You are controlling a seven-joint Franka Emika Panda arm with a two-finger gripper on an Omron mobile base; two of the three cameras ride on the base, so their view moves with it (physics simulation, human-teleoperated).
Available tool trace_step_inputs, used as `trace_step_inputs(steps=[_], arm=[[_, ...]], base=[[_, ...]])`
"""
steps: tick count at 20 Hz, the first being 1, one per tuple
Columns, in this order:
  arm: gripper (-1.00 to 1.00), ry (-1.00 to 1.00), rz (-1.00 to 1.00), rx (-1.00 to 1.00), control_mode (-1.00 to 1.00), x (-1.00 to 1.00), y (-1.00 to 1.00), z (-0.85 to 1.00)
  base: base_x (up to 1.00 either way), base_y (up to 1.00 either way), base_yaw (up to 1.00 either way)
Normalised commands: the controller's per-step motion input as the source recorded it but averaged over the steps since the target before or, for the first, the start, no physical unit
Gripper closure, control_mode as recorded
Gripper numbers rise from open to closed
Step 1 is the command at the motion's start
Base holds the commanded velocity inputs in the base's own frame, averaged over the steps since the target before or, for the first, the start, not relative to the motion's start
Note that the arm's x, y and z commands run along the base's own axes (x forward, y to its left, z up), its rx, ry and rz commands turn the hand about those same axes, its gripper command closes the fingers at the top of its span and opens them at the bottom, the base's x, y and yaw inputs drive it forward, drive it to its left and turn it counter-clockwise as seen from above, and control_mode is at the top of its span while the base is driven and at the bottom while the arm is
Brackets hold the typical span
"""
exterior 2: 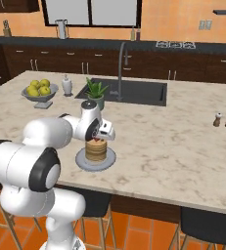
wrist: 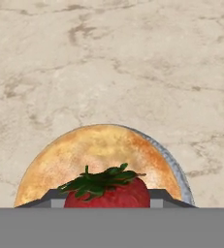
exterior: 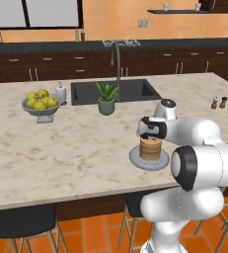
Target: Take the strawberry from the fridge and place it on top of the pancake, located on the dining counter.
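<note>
Two finger tips point(wrist: 50, 197) flank the strawberry point(wrist: 107, 193), clamped on its sides, its green leaves facing the camera. Past the fingers lies the pancake point(wrist: 98, 154) on its grey plate point(wrist: 177, 170), on the dining counter point(wrist: 113, 63). The berry seems just above the stack, though contact is unclear. The gripper point(exterior 2: 99, 140) hangs over the pancake.
</note>
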Motion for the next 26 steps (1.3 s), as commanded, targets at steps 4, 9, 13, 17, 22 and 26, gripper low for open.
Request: trace_step_inputs(steps=[4, 9, 13, 17, 22, 26], arm=[[-1.00, 0.00, -0.01, 0.00, -1.00, -0.11, 0.01, -0.36], [-1.00, 0.01, -0.02, -0.01, -1.00, -0.16, 0.07, -0.42], [-1.00, 0.00, -0.03, -0.03, -1.00, -0.34, 0.20, -0.40], [-1.00, 0.00, -0.04, -0.01, -1.00, -0.48, 0.14, -0.31], [-1.00, 0.00, -0.04, 0.00, -1.00, -0.40, 0.00, -0.19], [-1.00, -0.04, -0.03, 0.00, -1.00, -0.78, 0.00, 0.00]], base=[[0.00, 0.00, 0.00], [0.00, 0.00, 0.00], [0.00, 0.00, 0.00], [0.00, 0.00, 0.00], [0.00, 0.00, 0.00], [0.00, 0.00, 0.00]])
